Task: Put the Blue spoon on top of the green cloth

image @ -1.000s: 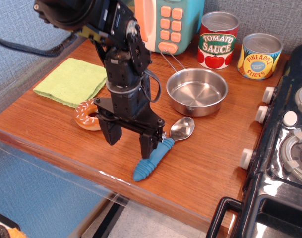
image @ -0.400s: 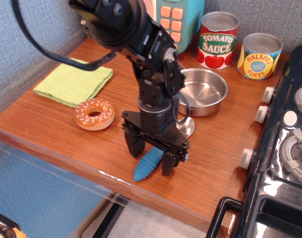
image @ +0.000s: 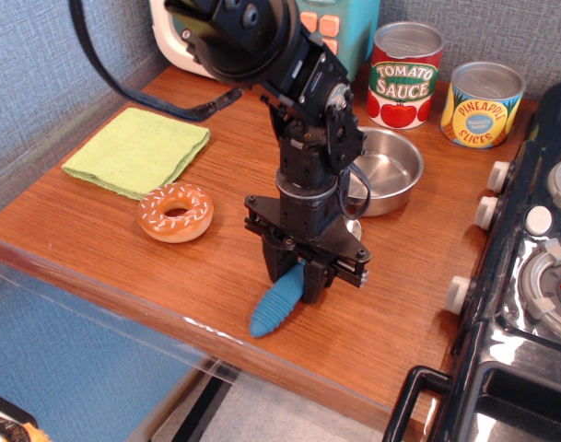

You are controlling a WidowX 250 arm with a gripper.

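Wooden desk [image: 123, 230] with a grey fabric wall behind it and a toy stove at its right edge holds everything. Taking the donut [image: 176, 211] as the landmark: the green cloth [image: 137, 150] lies flat just behind it and a little left, bare and ready to receive something. Well to the donut's right, near the front edge, the Blue spoon [image: 275, 308] lies on the wood, its ribbed handle angled toward the front; its metal bowl is hidden behind the arm. The pincer [image: 303, 281] stands upright over the upper part of that handle, its two fingers straddling it and drawn in close on either side. They look clenched on the handle, though the spoon seems to rest on the desk, so the grip may be only just made. Gripping the thick handle rather than the slick bowl probably gives the surer hold. Behind the arm, farther right of the donut, sits a steel pan [image: 391, 170], with two cans [image: 441, 78] beyond it by the wall.
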